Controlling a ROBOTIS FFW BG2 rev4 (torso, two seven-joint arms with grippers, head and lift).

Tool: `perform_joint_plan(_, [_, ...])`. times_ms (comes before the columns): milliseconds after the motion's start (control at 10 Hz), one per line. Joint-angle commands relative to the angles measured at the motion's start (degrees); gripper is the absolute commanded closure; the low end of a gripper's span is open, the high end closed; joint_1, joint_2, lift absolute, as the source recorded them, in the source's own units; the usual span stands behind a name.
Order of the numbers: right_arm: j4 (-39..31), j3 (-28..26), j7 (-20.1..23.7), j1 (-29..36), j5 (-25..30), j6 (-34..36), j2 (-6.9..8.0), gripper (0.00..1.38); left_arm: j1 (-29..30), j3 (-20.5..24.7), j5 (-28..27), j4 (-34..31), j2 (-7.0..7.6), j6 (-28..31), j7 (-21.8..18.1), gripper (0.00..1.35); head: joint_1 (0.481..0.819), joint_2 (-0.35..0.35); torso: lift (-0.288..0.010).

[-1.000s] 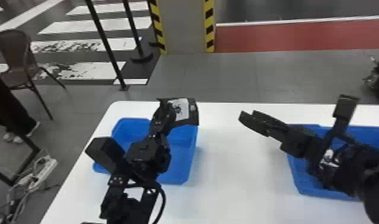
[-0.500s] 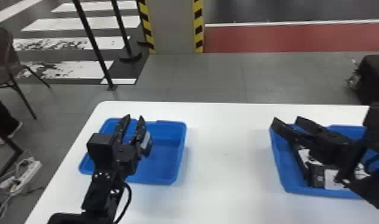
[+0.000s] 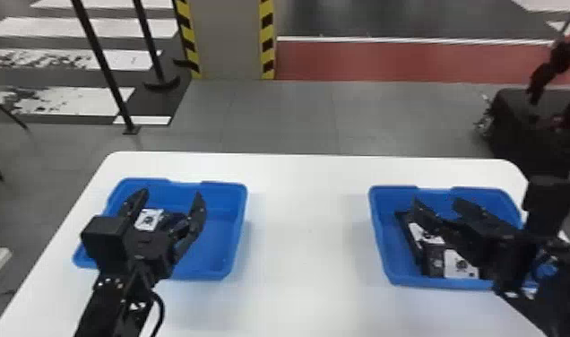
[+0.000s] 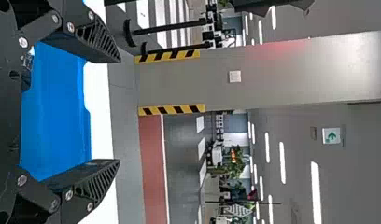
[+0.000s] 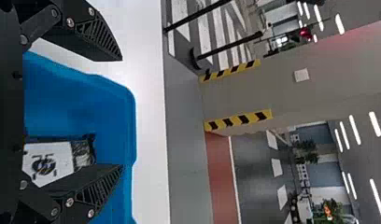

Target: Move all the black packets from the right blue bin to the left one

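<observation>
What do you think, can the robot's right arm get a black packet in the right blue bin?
Probably yes: the right gripper is open over the right blue bin, with black packets inside and no lid in the way.

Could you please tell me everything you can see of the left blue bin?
The left blue bin is a shallow, open-topped tray, plain blue and plastic-looking, with rounded corners and a shallow dip in its far rim. It sits upright on the white table, near the table's left edge. Inside, towards its left side, lies at least one black packet with a white label. The left gripper, fingers apart, partly hides the bin; whether it touches the bin, I cannot tell.
</observation>
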Motion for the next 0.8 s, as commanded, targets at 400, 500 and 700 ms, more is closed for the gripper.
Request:
perform_joint_plan(400, [-6.4, -0.6, -9.2, 4.0, 1.8, 16.9, 0.40, 0.23, 0.8, -0.1, 1.4, -2.0, -0.07, -0.1, -0.7, 0.19, 0.695, -0.036, -0.110])
perform_joint_plan(500, [-6.6, -0.6, -10.4, 3.8, 1.8, 19.1, 0.49, 0.23, 1.0, -0.1, 1.4, -2.0, -0.07, -0.1, -0.7, 0.19, 0.695, -0.041, -0.110])
perform_joint_plan(700, [-8.7, -0.6, -13.9, 3.7, 2.5, 22.1, 0.75, 0.23, 1.1, -0.3, 1.6, -2.0, 0.02, -0.1, -0.7, 0.19, 0.695, -0.051, -0.110])
